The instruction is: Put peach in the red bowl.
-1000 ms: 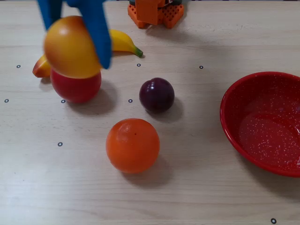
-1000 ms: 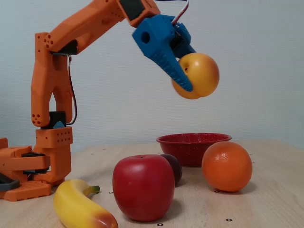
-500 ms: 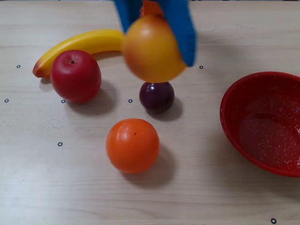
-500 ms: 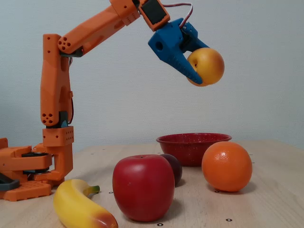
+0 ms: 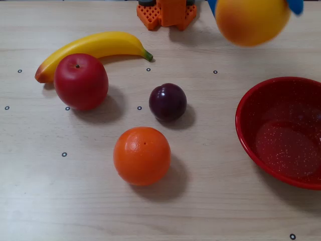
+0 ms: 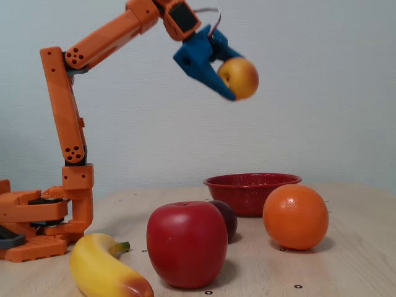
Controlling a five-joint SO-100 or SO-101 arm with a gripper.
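The yellow-orange peach (image 5: 249, 21) (image 6: 239, 77) hangs high in the air, held between the blue fingers of my gripper (image 6: 232, 77) (image 5: 253, 5), which is shut on it. Seen from above, the peach is at the top edge, up and left of the red bowl (image 5: 281, 131). In the low side view the red bowl (image 6: 250, 183) rests on the table well below the peach. Only the blue fingertips (image 5: 296, 5) show at the top edge of the fixed view from above.
On the wooden table lie a banana (image 5: 93, 47) (image 6: 102, 269), a red apple (image 5: 81, 81) (image 6: 185, 242), a dark plum (image 5: 167, 102) (image 6: 226, 216) and an orange (image 5: 142, 155) (image 6: 295, 216). The arm's orange base (image 5: 168, 12) (image 6: 37, 226) stands at the back.
The gripper has carried the peach from above the apple rightward past the plum, toward the bowl's side. In the side view it has swung farther from the camera.
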